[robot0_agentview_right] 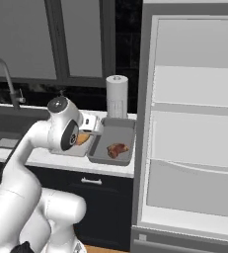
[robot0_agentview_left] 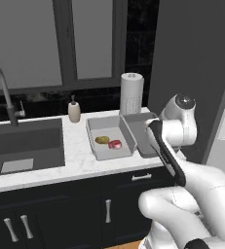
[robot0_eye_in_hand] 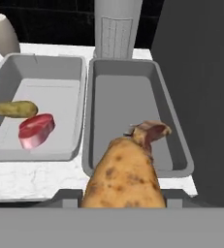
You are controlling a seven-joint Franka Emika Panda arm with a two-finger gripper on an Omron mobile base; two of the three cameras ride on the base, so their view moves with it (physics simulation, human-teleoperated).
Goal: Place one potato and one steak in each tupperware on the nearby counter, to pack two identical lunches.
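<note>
Centrally, the gripper [robot0_eye_in_hand: 120, 206] clamps a potato [robot0_eye_in_hand: 123, 177] above the right tupperware [robot0_eye_in_hand: 179, 145], beside its steak [robot0_eye_in_hand: 150, 133], ready for release.

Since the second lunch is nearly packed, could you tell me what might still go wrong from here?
1. The end effector holds the potato near the near rim of the right tupperware; released now, it may hit the rim and roll onto the counter.
2. The steak already lies just beyond it, so the potato could land on it.
3. The left tupperware sits right beside; a sideways drift could nudge it.
</note>
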